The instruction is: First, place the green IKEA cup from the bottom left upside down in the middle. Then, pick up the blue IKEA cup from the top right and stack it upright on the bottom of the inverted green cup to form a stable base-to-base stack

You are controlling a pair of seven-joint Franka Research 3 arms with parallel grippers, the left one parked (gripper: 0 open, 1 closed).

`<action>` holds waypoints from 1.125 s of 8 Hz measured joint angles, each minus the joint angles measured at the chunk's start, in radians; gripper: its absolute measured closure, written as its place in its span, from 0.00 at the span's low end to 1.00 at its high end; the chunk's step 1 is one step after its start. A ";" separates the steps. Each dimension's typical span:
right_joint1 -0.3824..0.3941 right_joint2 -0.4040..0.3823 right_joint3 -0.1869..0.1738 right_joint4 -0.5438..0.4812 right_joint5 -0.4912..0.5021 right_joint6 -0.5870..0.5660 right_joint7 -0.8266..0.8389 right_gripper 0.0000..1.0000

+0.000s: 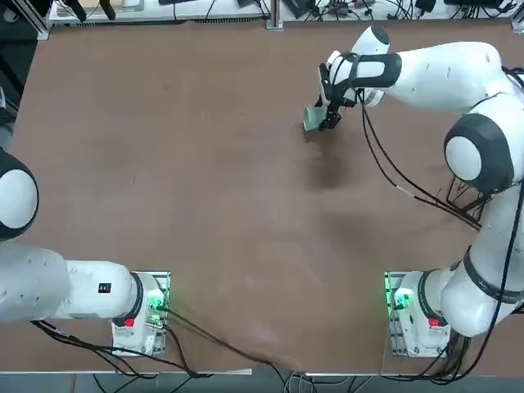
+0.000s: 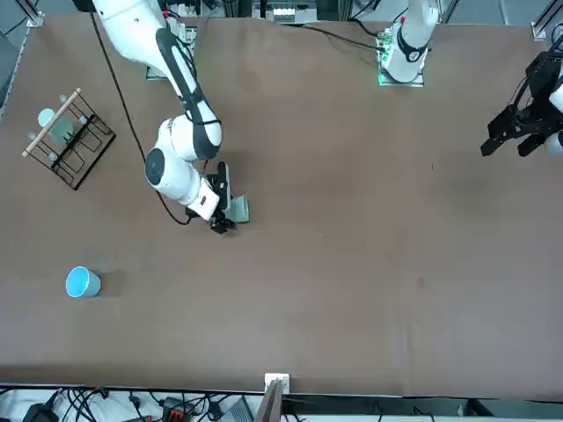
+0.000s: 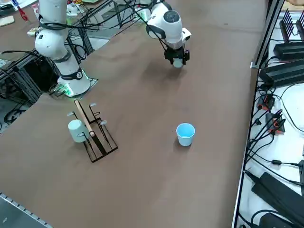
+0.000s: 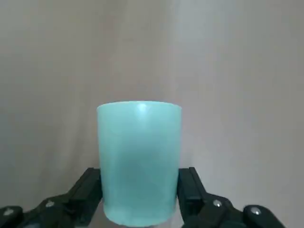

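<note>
The green IKEA cup (image 4: 139, 156) sits between the two fingers of my right gripper (image 4: 140, 192), which press on its opposite sides. In the top view the green IKEA cup (image 1: 312, 119) is held slightly tilted above the table in the gripper (image 1: 328, 115), at the far middle-right of the table, with its shadow nearer the middle. The right side view shows the cup (image 3: 177, 62) poking out just under the gripper (image 3: 176, 58). The blue IKEA cup (image 3: 185, 134) stands upright with its mouth up, alone, far from the gripper; the front view also shows this blue cup (image 2: 82, 282).
A black wire rack (image 3: 95, 135) with a wooden bar stands near the table's right edge and carries another pale cup (image 3: 76, 130). A row of cables and power bricks (image 3: 280, 118) runs along the table's far edge.
</note>
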 joint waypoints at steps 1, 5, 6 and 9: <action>-0.001 -0.016 -0.008 0.003 -0.014 -0.015 -0.001 0.13; -0.005 -0.046 -0.157 0.101 -0.117 -0.262 -0.012 0.13; -0.006 -0.047 -0.203 0.152 -0.157 -0.350 -0.007 0.13; -0.007 -0.068 -0.267 0.269 -0.405 -0.559 0.161 0.13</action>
